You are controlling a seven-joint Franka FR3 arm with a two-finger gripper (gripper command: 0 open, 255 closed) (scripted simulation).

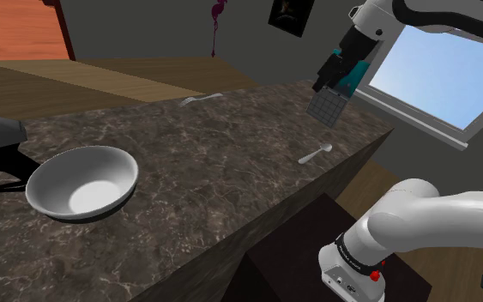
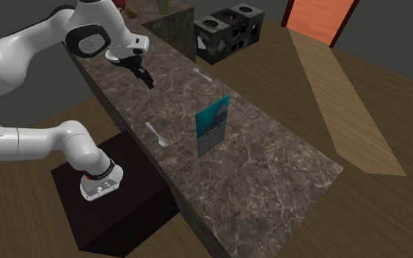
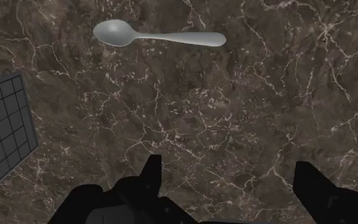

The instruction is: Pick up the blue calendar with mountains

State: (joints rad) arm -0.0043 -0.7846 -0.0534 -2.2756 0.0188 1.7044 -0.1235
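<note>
The calendar stands upright on the dark marble counter; its upper part is a teal-blue picture and its lower part a dark date grid. In the shoulder view the calendar shows near the counter's far right end, partly behind my gripper. From the second exterior view my gripper hangs above the counter, well apart from the calendar, toward that view's upper left. Through the wrist camera my gripper is open, nothing between its fingers, and the calendar's grid lies off to one side.
A spoon lies on the counter ahead of the gripper, seen too as the spoon near the calendar. A second utensil lies farther back. A white bowl sits at the shoulder view's left. Black cube shelves stand beyond the counter.
</note>
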